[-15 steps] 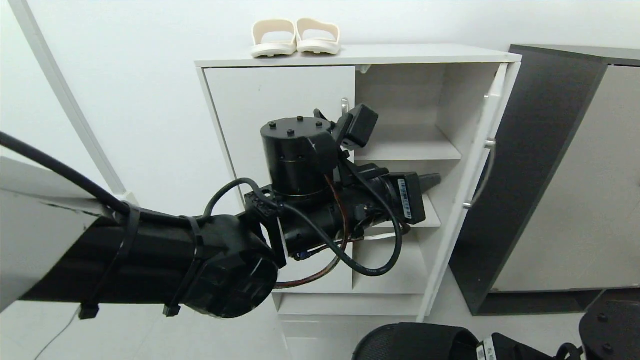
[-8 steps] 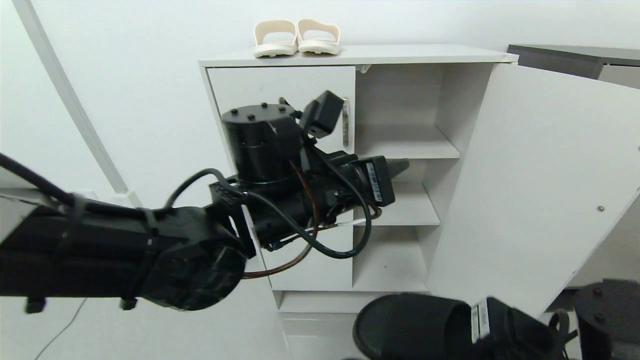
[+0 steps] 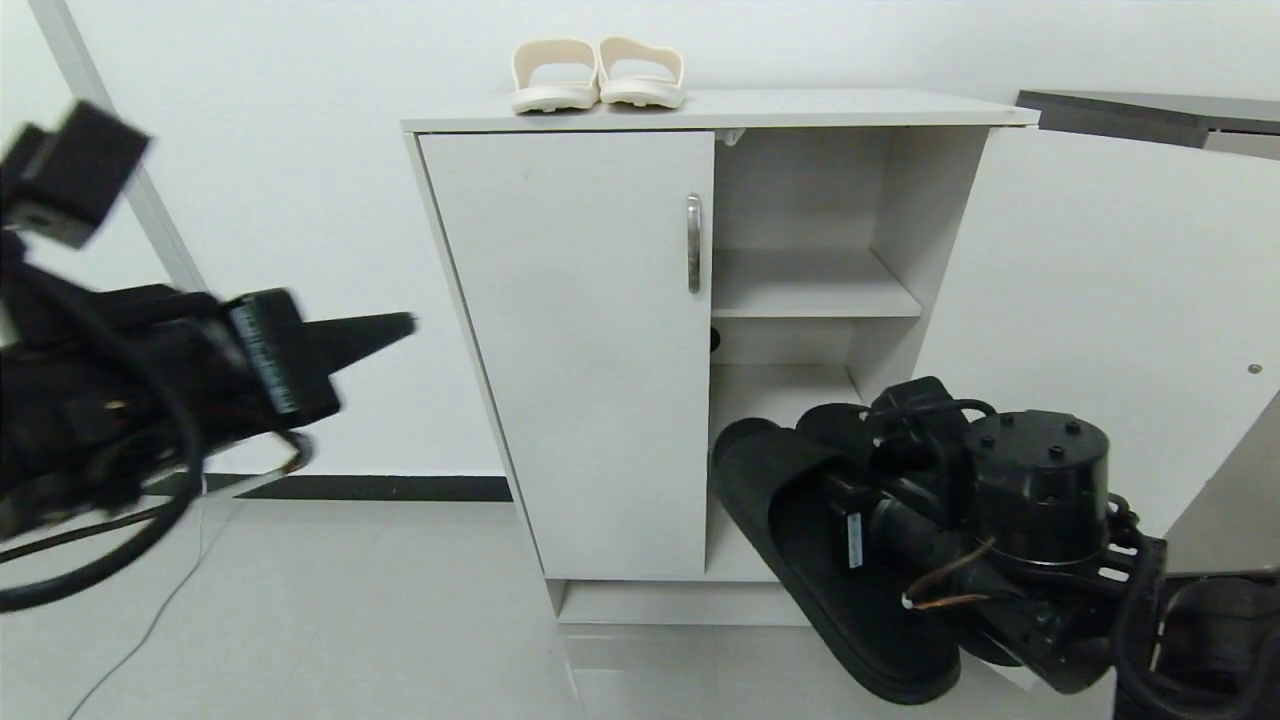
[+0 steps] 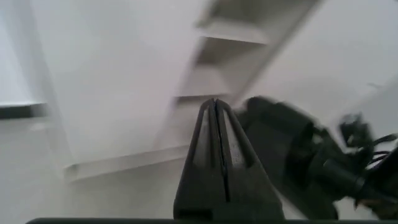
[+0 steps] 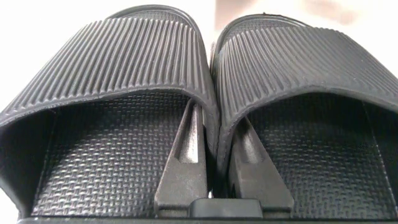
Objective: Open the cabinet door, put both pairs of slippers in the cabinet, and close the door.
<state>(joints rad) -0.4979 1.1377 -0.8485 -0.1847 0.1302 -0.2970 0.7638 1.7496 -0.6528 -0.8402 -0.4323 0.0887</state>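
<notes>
The right fingers [image 5: 183, 162] pinch the black slippers [image 3: 800, 520] by their inner walls, before the open half of the cabinet [image 3: 560, 350]. It is best to slide them in level, clear of the door [image 3: 1080, 330]. The left fingers [image 4: 205, 143] are pressed together, empty.

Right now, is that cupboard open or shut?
Half open. The right door is swung wide, baring the shelves inside. The left door sits shut, flush with the front.
</notes>
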